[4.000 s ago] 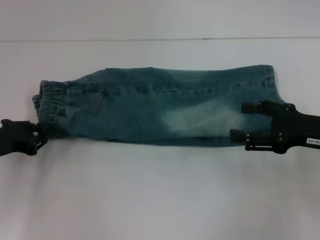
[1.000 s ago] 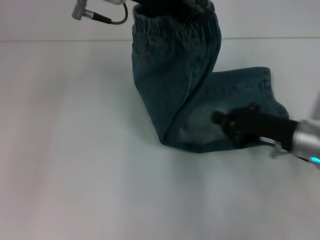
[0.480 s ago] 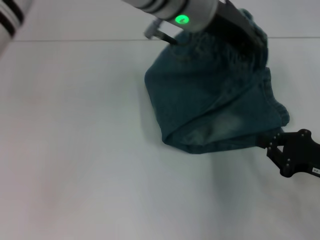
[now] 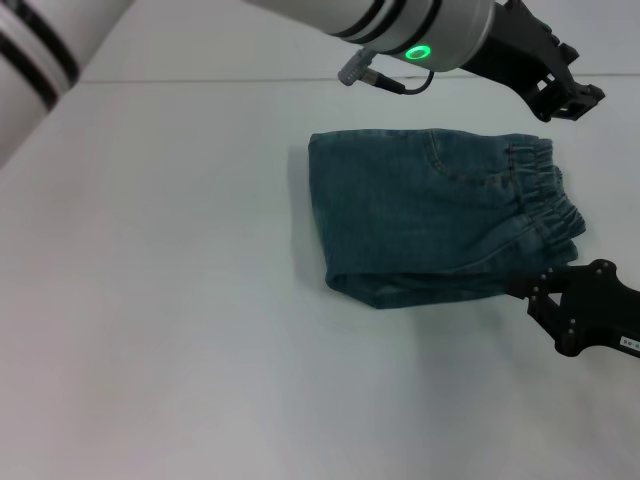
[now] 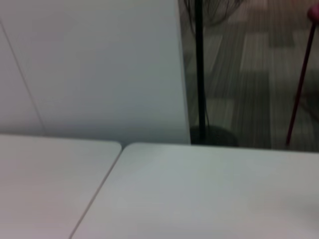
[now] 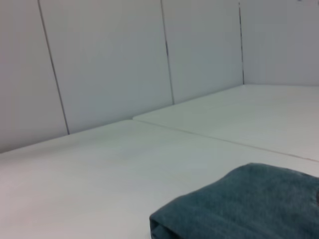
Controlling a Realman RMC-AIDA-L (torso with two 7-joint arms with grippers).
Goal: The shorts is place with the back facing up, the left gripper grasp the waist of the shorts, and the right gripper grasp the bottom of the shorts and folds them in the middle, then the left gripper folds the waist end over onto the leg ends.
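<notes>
**Shorts folded, the left hand off the cloth**

The shorts [image 4: 440,215] lie in the centre-right of the head view as a compact folded block on the white counter [image 4: 180,330]. The elastic waist [image 4: 545,195] rests on top at the right edge, laid over the leg ends, and the fold line runs down the block's left side. That is how the task's last fold should finish, so I judge the job done or very nearly so.

The left hand [image 4: 570,98] hangs in the upper right of the frame, above and beyond the waist, holding nothing. Its fingers look slightly apart, as fits a release just over the drop point. The left arm reaches across from the upper left because the waist had to travel to the far side.

The right hand [image 4: 530,290] sits at the lower right, its tip at the near right corner of the shorts. Its fingers look together, but I cannot tell whether they grip the near edge. In the right wrist view a folded edge of denim lies close in front.
</notes>
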